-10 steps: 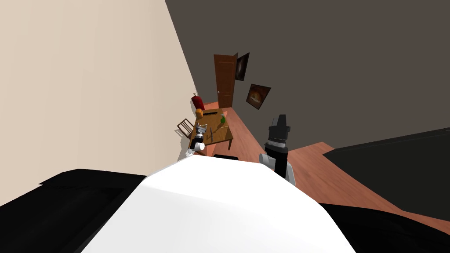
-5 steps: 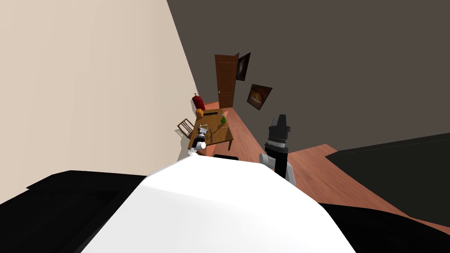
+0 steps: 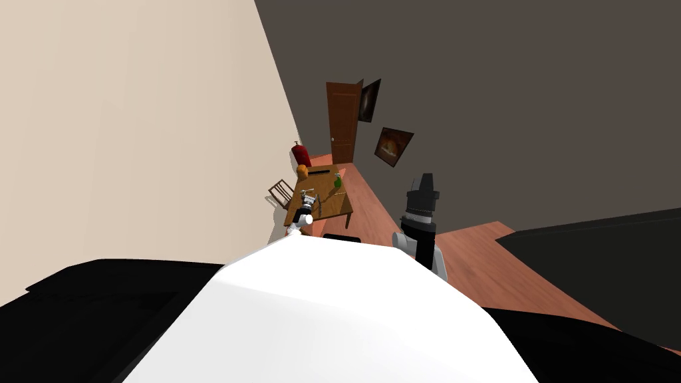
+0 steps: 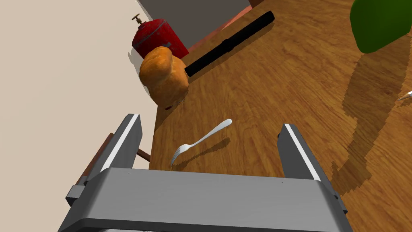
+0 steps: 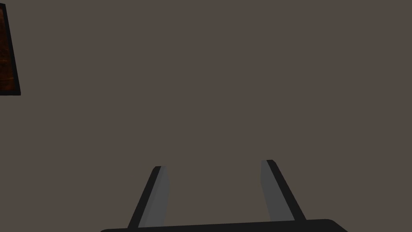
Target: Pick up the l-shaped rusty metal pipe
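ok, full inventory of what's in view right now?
Table: 1, brown wood, against the beige wall.
Bread loaf: 1, golden brown, at the table's wall-side edge.
Fork: 1, silver, on the table near the loaf.
Bar: 1, black, on the table beside the loaf.
Green object: 1, on the table, partly cut off.
Gas cylinder: 1, red, by the wall beyond the table.
Chair: 1, brown, between table and wall.
Door: 1, brown, far end.
Pictures: 2, dark-framed, grey wall.
Left hand: open, above the fork.
Right hand: open, raised, away from the table.

left gripper (image 3: 306, 195) farther forward, over table (image 4: 281, 80)
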Controlling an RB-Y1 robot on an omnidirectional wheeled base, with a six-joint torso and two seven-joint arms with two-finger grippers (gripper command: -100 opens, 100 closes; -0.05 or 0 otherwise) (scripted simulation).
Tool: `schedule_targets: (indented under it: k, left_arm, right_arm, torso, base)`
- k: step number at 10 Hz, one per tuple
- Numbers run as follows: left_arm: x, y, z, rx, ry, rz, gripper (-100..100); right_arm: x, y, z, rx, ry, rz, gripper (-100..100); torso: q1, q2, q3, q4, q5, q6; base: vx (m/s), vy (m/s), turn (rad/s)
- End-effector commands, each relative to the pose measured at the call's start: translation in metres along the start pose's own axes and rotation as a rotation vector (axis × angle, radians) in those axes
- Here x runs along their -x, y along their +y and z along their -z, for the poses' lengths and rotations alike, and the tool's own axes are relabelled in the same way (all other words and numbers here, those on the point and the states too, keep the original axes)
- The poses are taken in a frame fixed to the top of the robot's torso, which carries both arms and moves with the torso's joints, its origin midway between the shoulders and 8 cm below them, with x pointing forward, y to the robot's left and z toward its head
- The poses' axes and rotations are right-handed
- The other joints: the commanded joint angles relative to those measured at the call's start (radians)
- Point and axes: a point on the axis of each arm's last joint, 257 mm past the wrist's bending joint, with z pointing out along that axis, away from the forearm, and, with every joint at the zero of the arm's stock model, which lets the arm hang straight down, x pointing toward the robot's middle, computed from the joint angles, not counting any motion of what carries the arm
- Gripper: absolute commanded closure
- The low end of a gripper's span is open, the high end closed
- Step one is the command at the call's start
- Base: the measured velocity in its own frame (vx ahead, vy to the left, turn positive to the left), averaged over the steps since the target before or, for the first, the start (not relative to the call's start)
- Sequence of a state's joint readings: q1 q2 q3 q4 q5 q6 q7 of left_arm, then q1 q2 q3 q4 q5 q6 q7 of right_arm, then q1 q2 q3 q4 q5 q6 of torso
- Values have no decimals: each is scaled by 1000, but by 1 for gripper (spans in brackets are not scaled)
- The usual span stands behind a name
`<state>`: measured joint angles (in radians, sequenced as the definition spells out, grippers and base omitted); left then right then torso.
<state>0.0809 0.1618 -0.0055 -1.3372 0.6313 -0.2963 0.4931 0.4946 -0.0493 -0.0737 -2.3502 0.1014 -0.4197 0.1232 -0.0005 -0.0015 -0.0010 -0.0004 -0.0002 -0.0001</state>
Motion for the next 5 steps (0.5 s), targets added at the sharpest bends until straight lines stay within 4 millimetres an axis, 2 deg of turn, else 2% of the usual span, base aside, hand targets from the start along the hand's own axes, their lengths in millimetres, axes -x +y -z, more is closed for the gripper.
schedule_targets:
  k: [1, 5]
  left_arm:
    - [8, 11, -6, 24, -28, 64, -100]
    - [38, 39, -9, 77, -116, 165, -100]
  right_arm:
    - [0, 0, 0, 0, 0, 0, 0]
    - [0, 0, 0, 0, 0, 0, 0]
  torso:
    - [0, 0, 0, 0, 0, 0]
    - [0, 0, 0, 0, 0, 0]
  base:
    - [25, -10, 32]
    - [22, -14, 24]
